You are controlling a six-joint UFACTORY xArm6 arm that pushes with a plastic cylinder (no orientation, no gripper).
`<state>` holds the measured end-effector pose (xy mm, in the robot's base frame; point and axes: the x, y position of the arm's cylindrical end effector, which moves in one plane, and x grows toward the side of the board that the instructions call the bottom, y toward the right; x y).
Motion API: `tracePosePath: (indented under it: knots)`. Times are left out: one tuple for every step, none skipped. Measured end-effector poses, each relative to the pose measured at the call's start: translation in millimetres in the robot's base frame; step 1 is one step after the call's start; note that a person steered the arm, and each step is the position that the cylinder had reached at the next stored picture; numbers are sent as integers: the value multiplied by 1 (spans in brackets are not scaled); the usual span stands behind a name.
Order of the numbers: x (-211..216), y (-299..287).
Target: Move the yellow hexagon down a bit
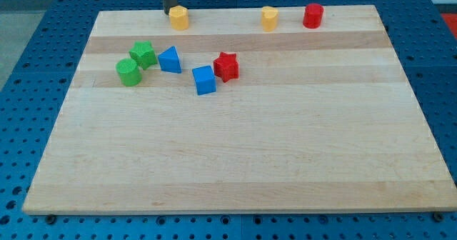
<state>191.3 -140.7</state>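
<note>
Camera view. Wooden counter (235, 154) on a blue pegboard base. My tip (170, 13) sits at the far edge, left of centre, just behind the yellow hexagon (178, 17) and touching it or nearly so; contact not resolvable. End effector is a bare rod: nothing to open or close, nothing gripped.

Far row, to the right: a second yellow block (268, 18), shape unclear, then a red cylinder (313, 16).

Nearer, on the left: two green blocks (136, 63) side by side, a blue triangle (170, 59), a blue cube (204, 80), a red star-like block (226, 66) touching the cube.

Handling, my judgement: hexagon looks small, light, rigid plastic; should slide easily on smooth wood. No grasp; push on its far face, centred, or it may spin aside. The blue triangle lies nearer along that line.
</note>
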Motion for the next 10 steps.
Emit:
tracePosePath:
  knots:
    - [0,0]
    - [0,0]
    - [0,3]
    - [2,7]
    - [2,9]
    - [6,11]
    - [14,16]
    - [12,17]
    - [1,27]
    - [1,85]
